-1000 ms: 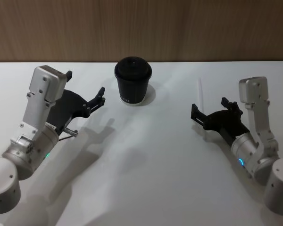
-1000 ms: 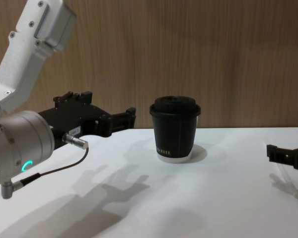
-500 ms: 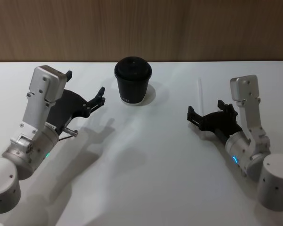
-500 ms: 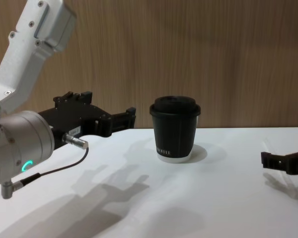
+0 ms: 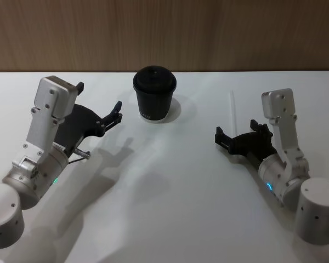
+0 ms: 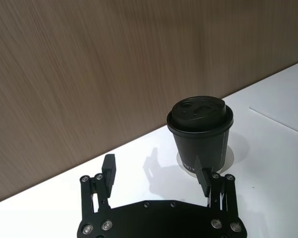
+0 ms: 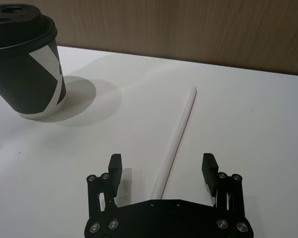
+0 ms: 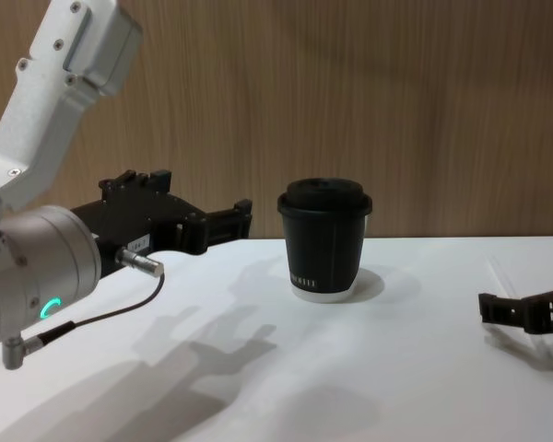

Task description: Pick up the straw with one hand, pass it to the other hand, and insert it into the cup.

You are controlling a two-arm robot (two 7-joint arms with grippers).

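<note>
- The right gripper [image 5: 238, 135] has slid in along the table [image 5: 170, 208] over the last second. It now sits a little nearer the cup [image 5: 154, 93] than it did, and its elbow has swung in with it.
- The right wrist view shows what that gained. The near end of the straw [image 7: 176, 139] now lies between the two spread fingers of the right gripper [image 7: 162, 162], roughly midway. The rest of the straw runs straight out ahead of the palm.
- The fingers stand wide apart and hold nothing, and neither one touches the straw.
- The straw has not moved. It lies flat on the table, and the cup stands well off to one side of this gripper.
- In the chest view the right gripper [image 8: 525, 311] hangs low over the table. I cannot tell whether it is down far enough to pinch something so thin.
- The left gripper [image 5: 98, 98] has stayed where it was. It is raised, with its fingers spread and empty, and the cup is just ahead of its fingertips.
- My reading is that the approach is nearly finished and the pickup has not begun. A small drop and a squeeze look like the next move.
- A thin round straw could roll out of the closing fingers.
</note>
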